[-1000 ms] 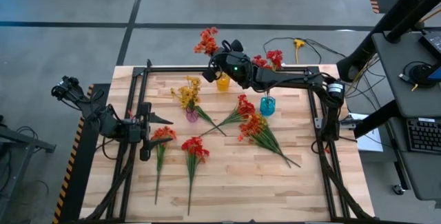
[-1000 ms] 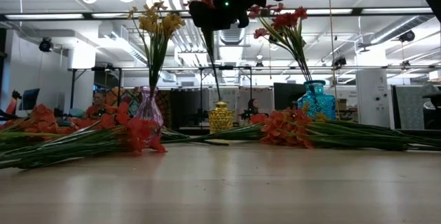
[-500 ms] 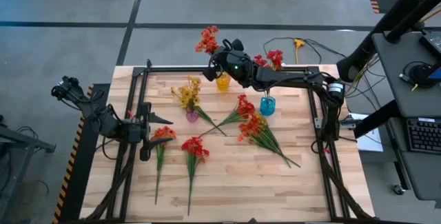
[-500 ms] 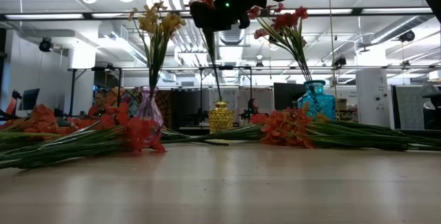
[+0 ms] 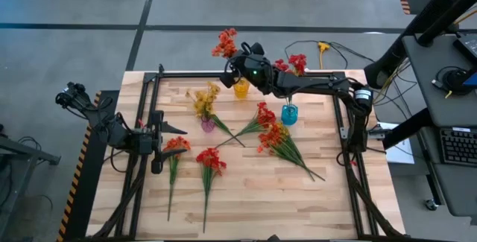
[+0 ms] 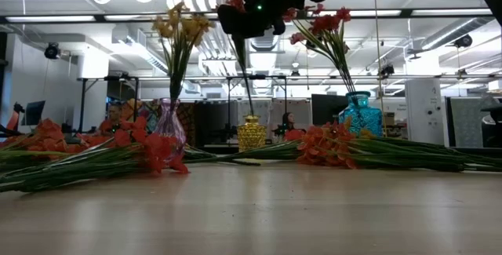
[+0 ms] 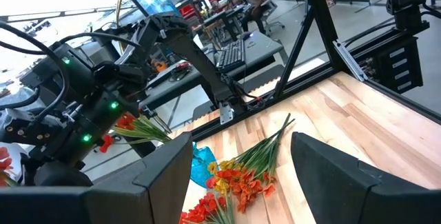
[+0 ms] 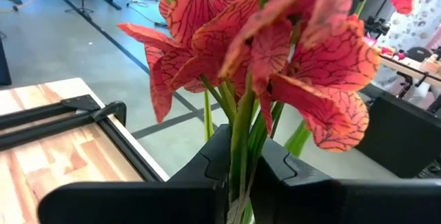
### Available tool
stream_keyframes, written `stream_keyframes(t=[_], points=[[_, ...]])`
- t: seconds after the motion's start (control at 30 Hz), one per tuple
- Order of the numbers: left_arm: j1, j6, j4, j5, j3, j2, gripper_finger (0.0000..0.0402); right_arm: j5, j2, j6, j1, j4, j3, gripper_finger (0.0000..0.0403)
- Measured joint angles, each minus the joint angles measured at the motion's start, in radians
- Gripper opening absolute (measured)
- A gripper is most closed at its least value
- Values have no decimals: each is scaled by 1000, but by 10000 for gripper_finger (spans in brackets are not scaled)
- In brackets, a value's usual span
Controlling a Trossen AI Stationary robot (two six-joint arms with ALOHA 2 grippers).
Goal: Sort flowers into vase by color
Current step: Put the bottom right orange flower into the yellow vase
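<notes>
As the right gripper (image 5: pixel 240 69) stays clamped on the thin green stem of an orange-red artificial flower spray (image 5: pixel 223 44), the stem's foot sits in the small gold ribbed vase (image 5: pixel 241 88) at the far edge of the wooden table (image 5: pixel 246 197). In the low view the spray (image 6: pixel 243 59) stands nearly upright, its long axis leaning slightly, blossoms up at the gripper and stem end down in the gold vase (image 6: pixel 252 132). The right wrist view shows the two dark fingers (image 8: pixel 213 156) pinched on the stem beneath veined red-orange petals (image 8: pixel 275 52). The risk from here, as it appears: a spray this tall is top-heavy — let go while it leans, it could tip the light gold vase or slide out over the table edge just behind it. To the gold vase's left a purple glass vase (image 5: pixel 208 124) holds yellow sprays; to its right a blue glass vase (image 5: pixel 289 113) holds red ones, and more sprays lie flat nearer the table's middle. Well left of the gold vase, the left gripper (image 5: pixel 160 128) waits with jaws spread — holding nothing
</notes>
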Motion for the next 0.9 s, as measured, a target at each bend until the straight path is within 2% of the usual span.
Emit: stream_keyframes(t=[0.4,0.9], points=[[0,0,0,0,0,0,229,0,0,-7,-2,-1,0,29],[0,0,0,0,0,0,229,1,0,0,-2,0,0,124]])
